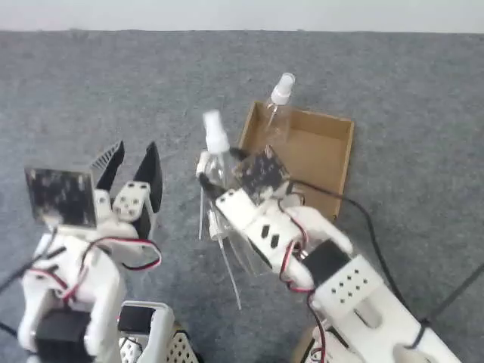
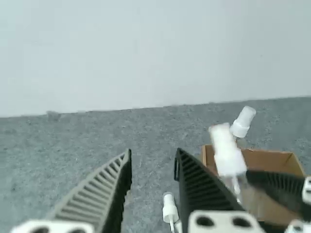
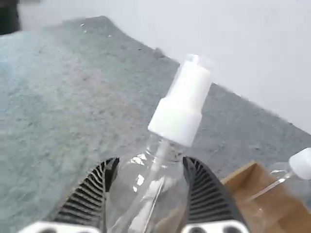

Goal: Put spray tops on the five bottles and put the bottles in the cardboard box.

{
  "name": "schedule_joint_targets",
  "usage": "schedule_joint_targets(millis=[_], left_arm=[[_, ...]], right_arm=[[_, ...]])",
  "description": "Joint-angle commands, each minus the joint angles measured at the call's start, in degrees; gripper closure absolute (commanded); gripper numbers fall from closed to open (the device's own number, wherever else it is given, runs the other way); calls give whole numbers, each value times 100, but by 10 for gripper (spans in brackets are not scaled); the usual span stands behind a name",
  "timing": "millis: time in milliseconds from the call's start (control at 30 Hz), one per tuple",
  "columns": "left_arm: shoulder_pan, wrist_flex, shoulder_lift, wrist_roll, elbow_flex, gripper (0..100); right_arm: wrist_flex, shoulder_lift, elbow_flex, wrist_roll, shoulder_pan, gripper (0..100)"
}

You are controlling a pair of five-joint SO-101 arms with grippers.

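Bottle (image 3: 146, 194) clamped within right gripper (image 3: 150, 167); cardboard box (image 1: 318, 151) just beside.

Brown cardboard box (image 1: 321, 155), white spray top (image 3: 182, 109)

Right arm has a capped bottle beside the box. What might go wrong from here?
The held bottle is pinched by its smooth clear body in the right gripper; it may slip or tilt on the way into the cardboard box. The standing bottle at the box's far corner could get knocked over. A loose spray top on the carpet near that gripper may get swept aside.
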Motion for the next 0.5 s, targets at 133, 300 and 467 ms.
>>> schedule_joint_targets(millis=[133,300,467], left_arm=[[668,-941,-1415,-264,2571,831],[1204,-1002,-1644,-264,3204,710],[1204,-1556,-1644,-264,3793,702]], right_arm=[[295,1596,-2215,-62,426,993],[963,2220,-3262,-70,409,993],[1736,1868,-3481,-79,180,993]])
